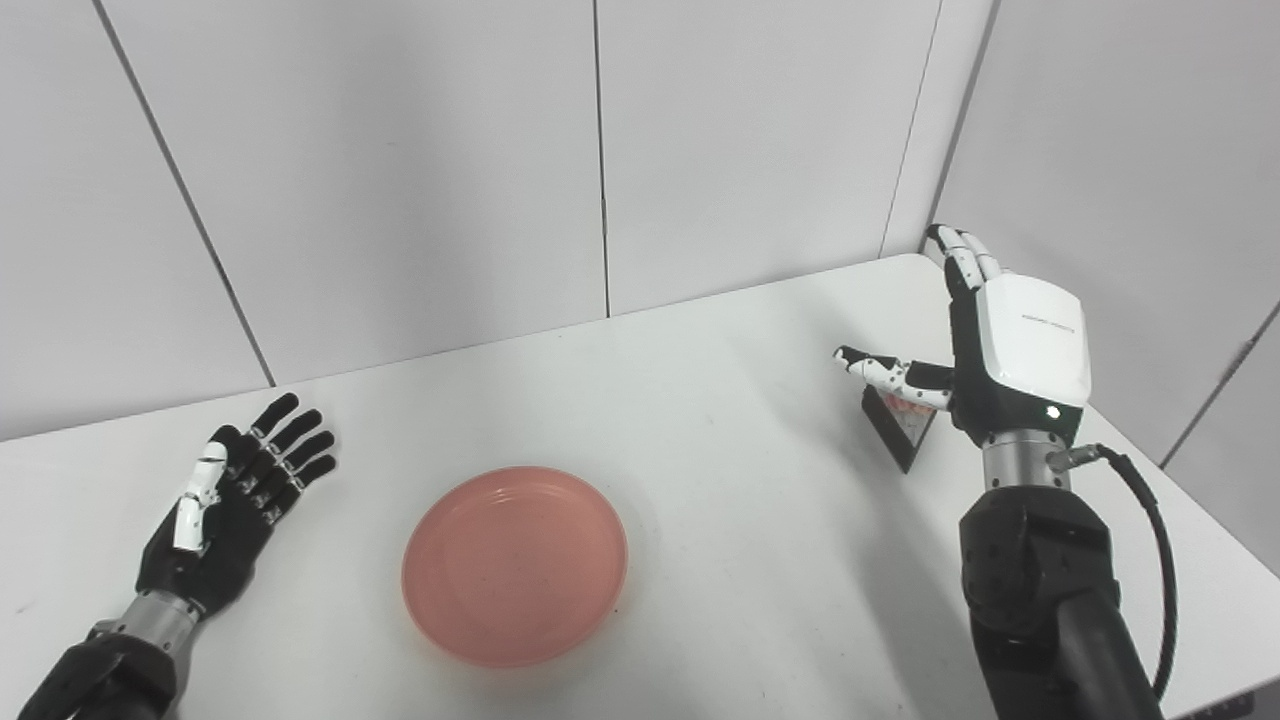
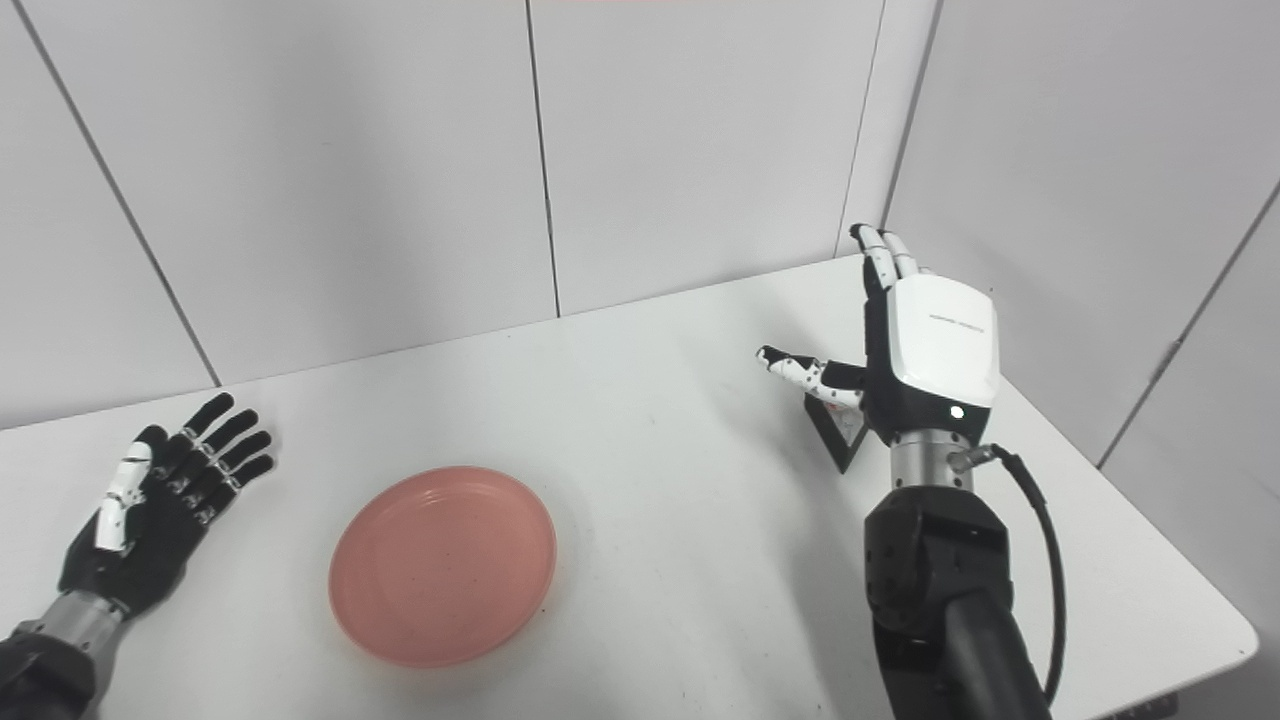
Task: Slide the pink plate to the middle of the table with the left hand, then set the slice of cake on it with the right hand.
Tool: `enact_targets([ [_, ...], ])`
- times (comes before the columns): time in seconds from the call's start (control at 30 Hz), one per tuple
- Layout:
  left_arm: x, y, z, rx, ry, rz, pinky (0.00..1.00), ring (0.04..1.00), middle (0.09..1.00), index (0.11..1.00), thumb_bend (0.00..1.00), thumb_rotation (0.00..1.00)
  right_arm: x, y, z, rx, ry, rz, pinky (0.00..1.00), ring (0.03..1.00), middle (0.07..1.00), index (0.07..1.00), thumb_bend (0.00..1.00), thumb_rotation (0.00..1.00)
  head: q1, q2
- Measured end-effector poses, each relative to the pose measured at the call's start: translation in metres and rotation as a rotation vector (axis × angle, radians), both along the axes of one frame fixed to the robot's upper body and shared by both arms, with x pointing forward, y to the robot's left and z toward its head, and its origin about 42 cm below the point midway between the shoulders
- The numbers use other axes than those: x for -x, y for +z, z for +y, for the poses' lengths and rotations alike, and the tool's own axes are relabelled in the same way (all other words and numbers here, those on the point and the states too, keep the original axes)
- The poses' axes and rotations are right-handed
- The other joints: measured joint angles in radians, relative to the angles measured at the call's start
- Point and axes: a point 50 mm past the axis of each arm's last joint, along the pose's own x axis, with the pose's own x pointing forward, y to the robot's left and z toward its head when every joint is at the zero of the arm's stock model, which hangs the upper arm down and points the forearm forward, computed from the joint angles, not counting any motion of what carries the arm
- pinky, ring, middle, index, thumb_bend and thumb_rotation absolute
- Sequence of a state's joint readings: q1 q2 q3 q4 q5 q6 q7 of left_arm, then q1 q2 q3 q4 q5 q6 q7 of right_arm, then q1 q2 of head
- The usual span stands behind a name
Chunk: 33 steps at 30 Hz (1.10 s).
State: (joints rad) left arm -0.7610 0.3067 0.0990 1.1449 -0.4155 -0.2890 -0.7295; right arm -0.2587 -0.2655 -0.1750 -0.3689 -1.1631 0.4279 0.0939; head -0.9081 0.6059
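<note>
The pink plate (image 1: 515, 563) lies flat on the white table (image 1: 720, 500), a little left of the middle and near the front. My left hand (image 1: 235, 505) rests open, palm up, at the table's left, apart from the plate. My right hand (image 1: 1000, 345) is raised at the right, open with fingers close together and thumb pointing left. Directly behind and below it sits the slice of cake (image 1: 905, 425), a dark wedge with a pale top, mostly hidden by the thumb and palm. Whether the hand touches the slice cannot be told.
Grey wall panels stand close behind the table and at the right corner. The table's right edge (image 2: 1150, 520) runs diagonally just beyond my right arm. A black cable (image 1: 1150, 530) loops off the right wrist.
</note>
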Motion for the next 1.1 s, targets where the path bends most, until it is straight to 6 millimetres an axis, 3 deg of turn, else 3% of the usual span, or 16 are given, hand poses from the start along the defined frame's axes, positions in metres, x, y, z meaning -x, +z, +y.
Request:
enact_targets([
  [0.37,-0.001,0.001,0.007,0.002,0.005,0.001,0.85,0.866,0.889,0.890,0.50,1.00,-0.022,-0.010,-0.028,-0.006,-0.090,0.149,0.50,0.734,0.849,0.876,0.79,0.55,-0.014,0.012],
  [0.6,0.000,0.001,0.013,0.000,0.006,0.002,0.85,0.865,0.887,0.890,0.50,1.00,-0.037,-0.030,-0.041,-0.063,-0.101,0.237,0.56,0.783,0.885,0.879,0.82,0.51,-0.018,0.018],
  [1.1,0.000,0.002,0.017,-0.004,0.006,0.001,0.83,0.851,0.875,0.879,0.51,0.97,-0.053,-0.038,-0.043,-0.108,-0.080,0.289,0.60,0.805,0.906,0.896,0.83,0.54,-0.028,0.037],
])
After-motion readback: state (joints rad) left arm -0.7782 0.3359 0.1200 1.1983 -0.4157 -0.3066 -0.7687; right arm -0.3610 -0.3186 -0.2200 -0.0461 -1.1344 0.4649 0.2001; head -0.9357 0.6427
